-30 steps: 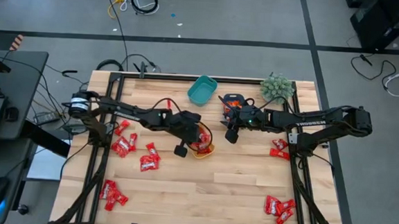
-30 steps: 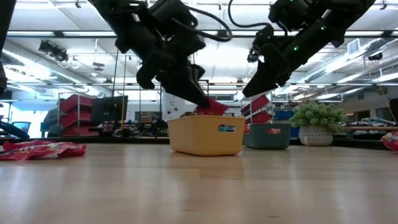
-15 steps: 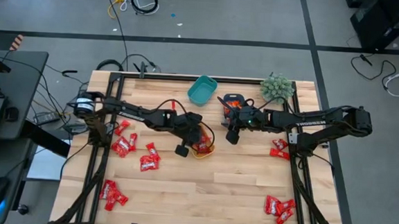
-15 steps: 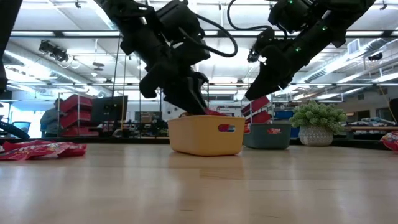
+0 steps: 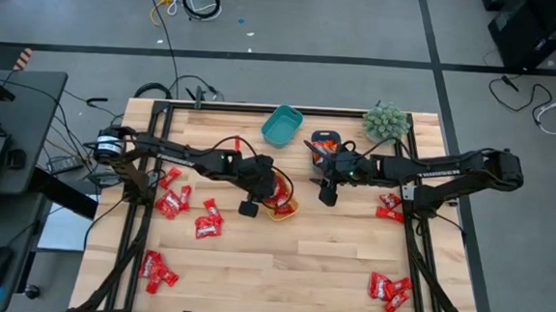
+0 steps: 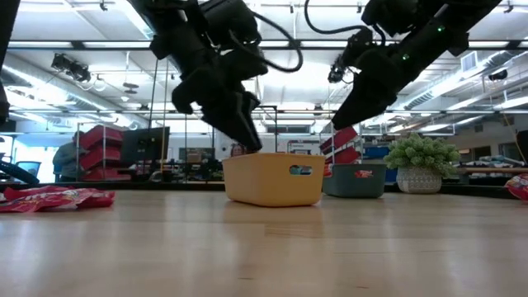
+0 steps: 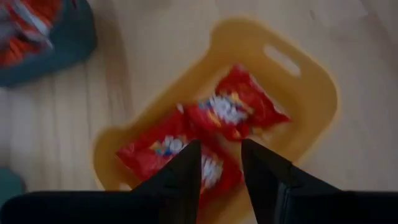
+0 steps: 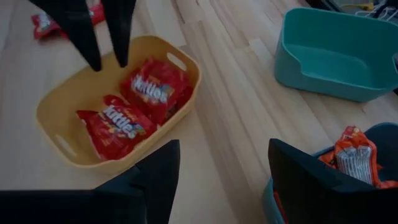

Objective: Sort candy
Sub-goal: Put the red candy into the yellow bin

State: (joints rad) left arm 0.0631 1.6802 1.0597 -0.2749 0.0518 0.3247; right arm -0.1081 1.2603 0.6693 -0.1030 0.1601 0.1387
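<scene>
Left gripper (image 7: 221, 165), fingers narrowly apart and empty, hovers over candy (image 7: 233, 112) at frame centre; right gripper (image 8: 221, 171) gapes wide. Packets look light, crinkly, slippery: pinch mid-wrapper.

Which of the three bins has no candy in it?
The light teal bin at the table's far edge; the yellow bin and the dark teal bin both hold candy.

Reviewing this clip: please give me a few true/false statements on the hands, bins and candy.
1. The left hand hangs open above the yellow bin. True.
2. The yellow bin holds no candy. False: red candies lie in it.
3. The right hand grips a candy. False: it is open and empty.
4. An empty teal bin sits on the table. True.
5. Loose candies lie on the table. True.
</scene>
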